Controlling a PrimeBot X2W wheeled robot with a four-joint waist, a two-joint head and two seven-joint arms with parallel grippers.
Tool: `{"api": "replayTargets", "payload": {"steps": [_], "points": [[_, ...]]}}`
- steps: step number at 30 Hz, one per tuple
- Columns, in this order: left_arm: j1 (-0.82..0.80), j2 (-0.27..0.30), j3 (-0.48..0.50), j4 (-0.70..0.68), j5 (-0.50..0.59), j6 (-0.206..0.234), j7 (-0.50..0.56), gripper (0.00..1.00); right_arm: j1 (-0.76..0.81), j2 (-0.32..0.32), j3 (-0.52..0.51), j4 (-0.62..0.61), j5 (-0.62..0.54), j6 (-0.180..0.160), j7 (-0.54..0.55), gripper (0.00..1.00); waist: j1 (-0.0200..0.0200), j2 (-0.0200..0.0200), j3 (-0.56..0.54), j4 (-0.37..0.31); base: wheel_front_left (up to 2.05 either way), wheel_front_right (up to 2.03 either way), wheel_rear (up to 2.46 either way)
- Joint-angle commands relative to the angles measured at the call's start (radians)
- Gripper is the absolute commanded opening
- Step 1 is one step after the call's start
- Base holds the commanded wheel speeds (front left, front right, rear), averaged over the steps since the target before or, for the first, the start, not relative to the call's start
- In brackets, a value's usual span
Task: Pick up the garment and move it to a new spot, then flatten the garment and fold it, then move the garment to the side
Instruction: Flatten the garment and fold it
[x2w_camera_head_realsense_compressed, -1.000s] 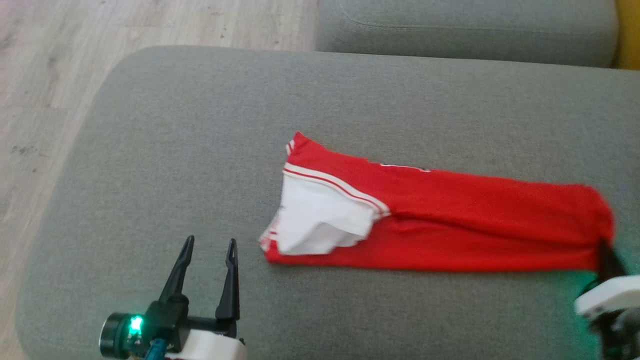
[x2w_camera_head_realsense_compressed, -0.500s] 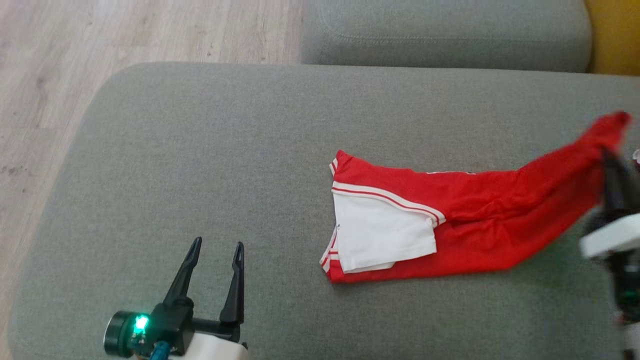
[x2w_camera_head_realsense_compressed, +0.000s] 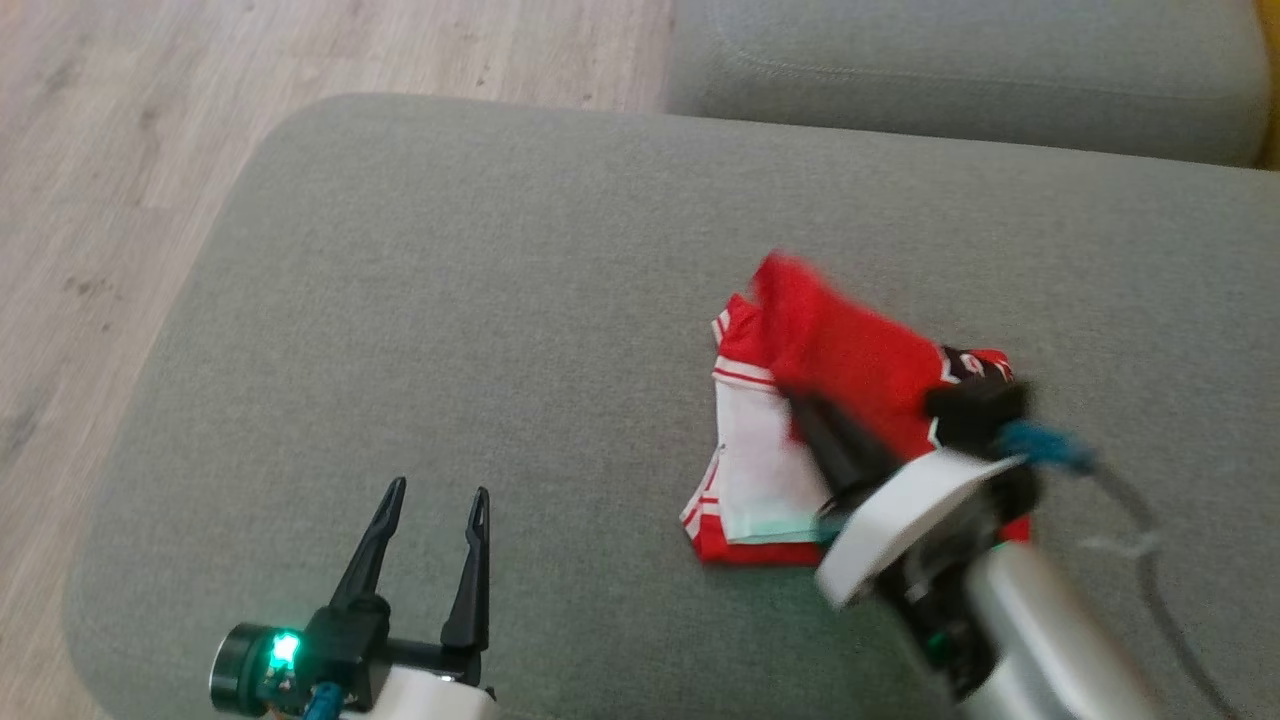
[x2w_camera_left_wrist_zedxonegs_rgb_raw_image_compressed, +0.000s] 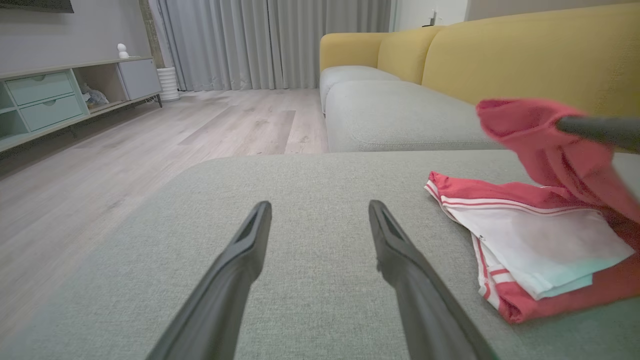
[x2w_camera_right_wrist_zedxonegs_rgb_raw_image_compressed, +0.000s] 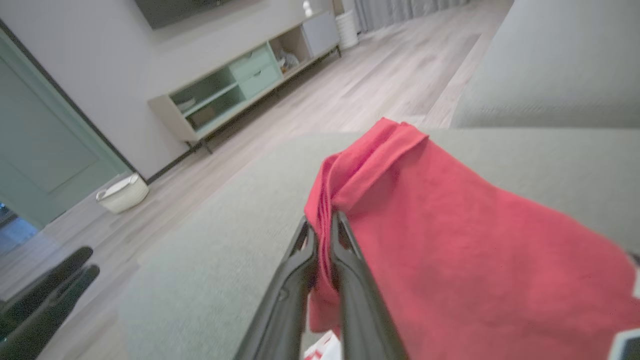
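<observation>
The right gripper (x2w_camera_head_realsense_compressed: 797, 402) has its 2 dark fingers pressed together on a red fold of the garment (x2w_camera_head_realsense_compressed: 860, 360), pinching the cloth between them. In the right wrist view that fold bunches up from the fingertips and spills away to one side of them. The left wrist view shows the pinched part raised above the rest of the garment, arching back over it.

The garment is red, with a white panel (x2w_camera_left_wrist_zedxonegs_rgb_raw_image_compressed: 545, 242) and red-and-white striped trim. It lies on the grey sofa cushion (x2w_camera_head_realsense_compressed: 500, 300), the lower layers flat and the white panel on top of them, on the side of the garment nearer the left gripper (x2w_camera_head_realsense_compressed: 438, 490).

The left gripper is well apart from the garment, to its left. Its 2 fingers are spread wide with nothing between them. They do not touch the cushion. Beyond the garment sits a 2nd grey cushion (x2w_camera_head_realsense_compressed: 960, 70), with wooden floor (x2w_camera_head_realsense_compressed: 200, 100) further left.
</observation>
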Motion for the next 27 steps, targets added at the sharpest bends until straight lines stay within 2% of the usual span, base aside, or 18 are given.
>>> {"api": "replayTargets", "payload": {"steps": [1, 4, 9, 16, 19, 22, 27], "points": [[-0.036, 0.012, 0.039, -0.022, 0.005, 0.001, -0.008, 1.0, -0.035, 0.03, 0.059, 0.019, -0.014, 0.007, -0.014, 1.0, 0.0, 0.0, 0.012, 0.013, 0.0, 0.0, 0.0], [-0.04, 0.007, 0.039, -0.015, 0.005, -0.002, -0.008, 1.0, -0.041, 0.054, 0.077, 0.07, -0.005, 0.007, -0.056, 1.0, 0.0, 0.0, 0.014, 0.018, 0.0, 0.0, 0.0], [-0.028, 0.008, 0.052, -0.006, -0.002, 0.002, -0.008, 1.0, -0.05, 0.058, 0.015, 0.082, -0.014, 0.007, -0.152, 1.0, 0.0, 0.0, -0.013, 0.0, 0.0, 0.0, 0.0], [0.012, -0.003, 0.087, -0.001, -0.029, 0.003, -0.009, 1.0, 0.042, -0.051, -0.154, 0.074, -0.075, 0.007, -0.337, 1.0, 0.0, 0.0, -0.094, -0.062, 0.0, 0.0, 0.0], [0.028, -0.013, 0.108, 0.004, -0.036, -0.003, -0.009, 1.0, 0.116, -0.086, -0.228, 0.072, -0.096, 0.007, -0.381, 1.0, 0.0, 0.0, -0.125, -0.089, 0.0, 0.0, 0.0], [0.049, -0.021, 0.13, 0.016, -0.032, -0.015, -0.009, 1.0, 0.192, -0.092, -0.283, 0.068, -0.102, 0.007, -0.398, 1.0, 0.0, 0.0, -0.152, -0.113, 0.0, 0.0, 0.0], [0.101, -0.034, 0.167, 0.048, -0.019, -0.03, -0.01, 1.0, 0.307, -0.079, -0.29, 0.039, -0.143, 0.007, -0.402, 1.0, 0.0, 0.0, -0.204, -0.141, 0.0, 0.0, 0.0]]}}
